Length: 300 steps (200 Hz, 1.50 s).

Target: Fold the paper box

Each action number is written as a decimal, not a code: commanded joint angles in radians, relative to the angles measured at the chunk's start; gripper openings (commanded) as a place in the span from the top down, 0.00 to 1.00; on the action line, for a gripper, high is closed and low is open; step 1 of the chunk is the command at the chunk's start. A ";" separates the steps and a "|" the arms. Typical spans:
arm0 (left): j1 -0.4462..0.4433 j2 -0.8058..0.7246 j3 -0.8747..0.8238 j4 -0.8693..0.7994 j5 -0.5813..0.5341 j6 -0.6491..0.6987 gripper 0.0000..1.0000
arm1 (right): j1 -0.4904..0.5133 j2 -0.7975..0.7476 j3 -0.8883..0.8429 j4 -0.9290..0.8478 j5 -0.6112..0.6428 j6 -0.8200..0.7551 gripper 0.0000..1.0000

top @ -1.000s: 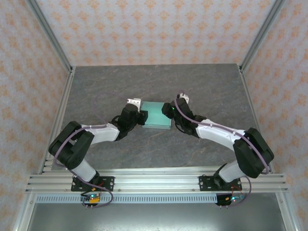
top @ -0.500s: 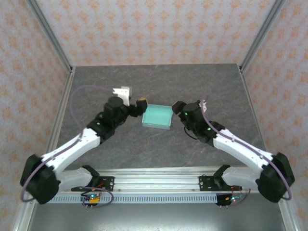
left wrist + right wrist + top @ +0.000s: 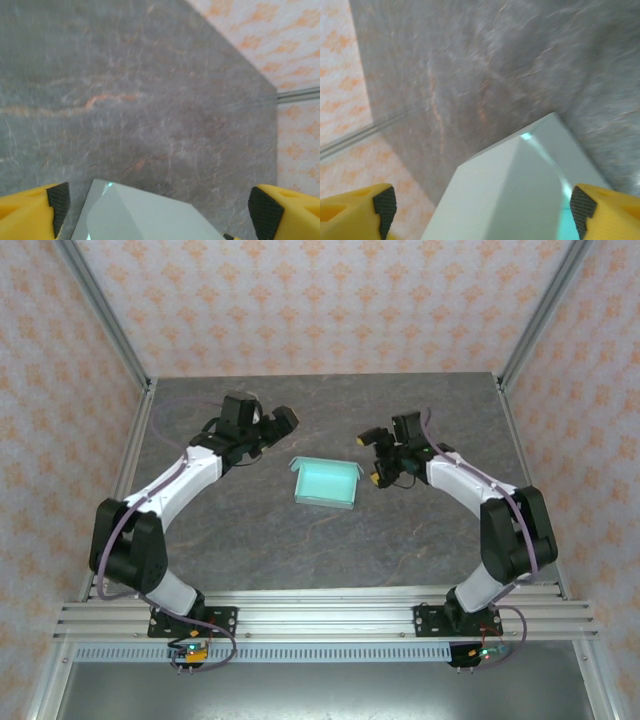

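Observation:
The paper box (image 3: 325, 483) lies mid-table, pale mint-green, its top open and a short flap standing up at its left and right ends. My left gripper (image 3: 268, 432) hovers open to the box's far left, clear of it. My right gripper (image 3: 373, 458) stands open just off the box's right end, not touching. In the left wrist view the box's pale corner (image 3: 145, 215) shows low between the wide-spread yellow fingers (image 3: 30, 207). In the right wrist view a raised flap of the box (image 3: 520, 190) sits between the spread fingertips (image 3: 384, 205), ungripped.
The box rests on a grey stone-patterned table (image 3: 330, 410). Aluminium frame posts (image 3: 125, 440) and patterned orange walls (image 3: 320, 300) close in the left, right and back sides. A metal rail (image 3: 320, 615) carries both arm bases at the near edge.
Both grippers have let go of the box ends and drawn back outward and toward the far side. The box stays in place with its end flaps now standing up.

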 commanded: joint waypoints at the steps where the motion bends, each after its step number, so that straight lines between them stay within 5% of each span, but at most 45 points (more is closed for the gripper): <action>1: -0.025 -0.036 -0.037 0.065 0.035 -0.095 0.09 | 0.001 -0.006 -0.006 0.009 -0.100 0.050 0.17; 66: -0.061 -0.002 -0.100 0.059 0.023 -0.165 0.13 | 0.018 0.016 -0.003 0.014 -0.137 0.085 0.32; 126: -0.087 0.105 -0.087 0.183 0.087 -0.234 0.33 | 0.028 0.035 -0.010 0.039 -0.119 0.101 0.36; 187: -0.122 0.139 -0.120 0.262 0.123 -0.336 0.38 | 0.064 0.038 -0.043 0.134 -0.110 0.184 0.42; 244: -0.161 0.199 -0.165 0.261 0.043 -0.320 0.45 | 0.053 0.062 -0.131 0.180 -0.086 0.144 0.42; 300: -0.170 0.125 -0.260 0.210 -0.124 -0.171 0.48 | 0.018 0.013 -0.165 0.153 -0.094 0.079 0.23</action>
